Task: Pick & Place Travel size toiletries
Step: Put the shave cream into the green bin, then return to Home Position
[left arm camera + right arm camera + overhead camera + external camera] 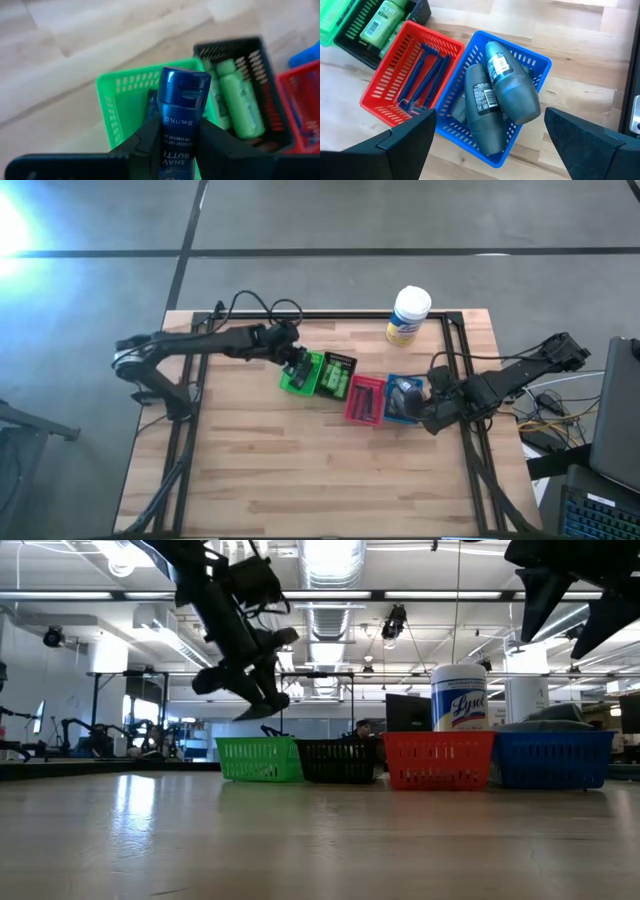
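My left gripper (pixel 180 125) is shut on a dark blue tube (pixel 183 95) and hangs over the green bin (pixel 117 100), well above its rim in the low view (pixel 255 690). The tube's cap end points away from the wrist. In the black bin (pixel 260 55) lie green bottles (pixel 242 107). The red bin (pixel 390 87) holds thin blue sticks (pixel 422 75), and the blue bin (pixel 535 62) holds grey oblong tubes (pixel 512 92). My right gripper (pixel 490 127) hangs open above the blue bin with nothing between its fingers. My left gripper pinches the blue tube's printed body (pixel 178 132) between its two fingers (pixel 150 137), below the cap. The fingers lie along the tube and slant down from the table's left side. The tube is lifted clear above the green bin, cap end foremost and lower.
The four bins stand side by side in a row across the table's middle (pixel 345 385). A white tub with a yellow label (pixel 408 315) stands at the far edge. Bare wooden table (pixel 300 470) lies toward the near edge.
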You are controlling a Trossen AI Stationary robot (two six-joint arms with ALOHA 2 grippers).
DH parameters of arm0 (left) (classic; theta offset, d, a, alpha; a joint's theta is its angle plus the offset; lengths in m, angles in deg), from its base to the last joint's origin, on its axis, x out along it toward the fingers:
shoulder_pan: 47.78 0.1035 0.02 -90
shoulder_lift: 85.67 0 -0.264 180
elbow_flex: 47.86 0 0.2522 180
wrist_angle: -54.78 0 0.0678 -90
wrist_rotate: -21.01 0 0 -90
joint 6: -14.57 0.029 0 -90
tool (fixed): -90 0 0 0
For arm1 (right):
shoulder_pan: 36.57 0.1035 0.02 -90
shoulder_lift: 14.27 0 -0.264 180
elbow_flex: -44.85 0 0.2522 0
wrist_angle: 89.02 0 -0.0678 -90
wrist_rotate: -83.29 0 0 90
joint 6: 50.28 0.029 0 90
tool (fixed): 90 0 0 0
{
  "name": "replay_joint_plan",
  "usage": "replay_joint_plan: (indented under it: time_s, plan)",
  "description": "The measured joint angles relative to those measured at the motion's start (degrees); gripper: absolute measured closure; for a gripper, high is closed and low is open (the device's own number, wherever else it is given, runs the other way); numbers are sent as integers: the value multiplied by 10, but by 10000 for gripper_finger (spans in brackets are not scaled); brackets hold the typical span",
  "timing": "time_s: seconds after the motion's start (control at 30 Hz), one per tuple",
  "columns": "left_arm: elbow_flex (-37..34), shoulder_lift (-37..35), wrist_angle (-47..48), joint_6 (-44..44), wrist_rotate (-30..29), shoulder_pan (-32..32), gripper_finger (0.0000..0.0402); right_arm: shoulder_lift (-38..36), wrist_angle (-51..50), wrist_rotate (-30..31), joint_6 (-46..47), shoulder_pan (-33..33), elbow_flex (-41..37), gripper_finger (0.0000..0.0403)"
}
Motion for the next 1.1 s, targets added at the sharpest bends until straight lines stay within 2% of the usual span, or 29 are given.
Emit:
replay_joint_plan:
  time_s: [0.2,0.33,0.7,0.87,1.1]
  plan:
    - [0,44,-26,7,8,2,305,0,0,0,24,0,-8,35]
    - [0,62,-33,5,-9,0,296,0,0,0,33,0,-11,35]
    - [0,56,-33,-5,-15,-3,196,0,0,-1,26,0,-13,35]
    - [1,17,-30,7,-8,-24,166,-1,1,-17,5,0,-13,35]
    - [5,-88,-28,96,-1,-84,168,-17,47,-35,-95,0,-13,35]
